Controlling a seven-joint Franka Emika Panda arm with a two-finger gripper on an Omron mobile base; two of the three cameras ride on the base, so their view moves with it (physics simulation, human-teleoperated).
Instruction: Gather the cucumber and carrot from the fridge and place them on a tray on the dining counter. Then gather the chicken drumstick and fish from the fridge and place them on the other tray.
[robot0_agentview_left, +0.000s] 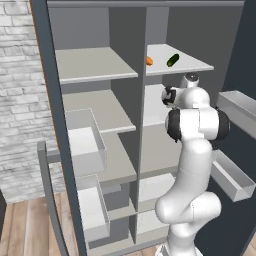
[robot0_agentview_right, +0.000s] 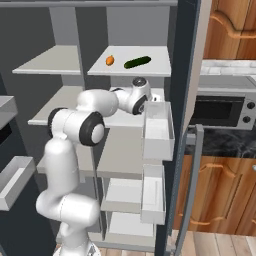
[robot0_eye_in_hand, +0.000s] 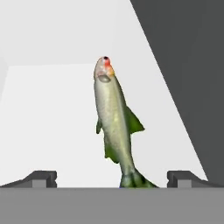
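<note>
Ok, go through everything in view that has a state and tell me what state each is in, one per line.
fridge: doors open, shelves exposed.
gripper: open, holding nothing, fingertips either side of the fish's tail.
fish: lying flat on a white shelf, not grasped.
cucumber: lying on the top right shelf.
carrot: lying on the same shelf, apart from the cucumber.
microwave: door shut.

the fish (robot0_eye_in_hand: 114, 127) looks smooth and a little glossy, with silver-green skin. the fridge shelf (robot0_eye_in_hand: 52, 127) under it is matt white, and the pincer (robot0_eye_in_hand: 112, 178) fingertips (robot0_eye_in_hand: 41, 178) look like dark matt plastic.
</note>
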